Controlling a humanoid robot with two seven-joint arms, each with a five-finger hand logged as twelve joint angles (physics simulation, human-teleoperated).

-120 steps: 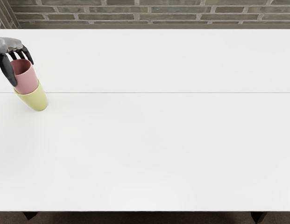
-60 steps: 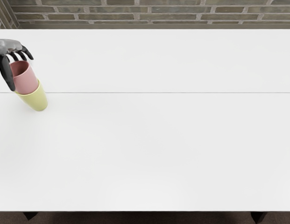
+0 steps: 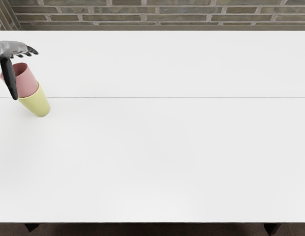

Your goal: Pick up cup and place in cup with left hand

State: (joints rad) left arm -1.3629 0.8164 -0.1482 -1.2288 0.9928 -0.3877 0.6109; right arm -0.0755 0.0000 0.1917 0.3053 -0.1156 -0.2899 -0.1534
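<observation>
My left hand [image 3: 23, 73] is open at the picture's left edge, its thumb pointing down across the left side of the pink cup [image 3: 27, 84] and its other fingers stretched out above the rim. The pink cup sits with its lower part inside the yellow cup [image 3: 36, 103], leaning a little to the left. The yellow cup stands on the white table [image 3: 157, 142]. Whether the thumb touches the pink cup cannot be told. The right arm is out of view.
A brick wall [image 3: 162, 17] rises behind the table's far edge. A thin seam line runs across the tabletop at the height of the cups.
The left hand's fingers have straightened and lifted off the pink cup, and the thumb still points down. The pink cup has shifted slightly left within the yellow cup.
</observation>
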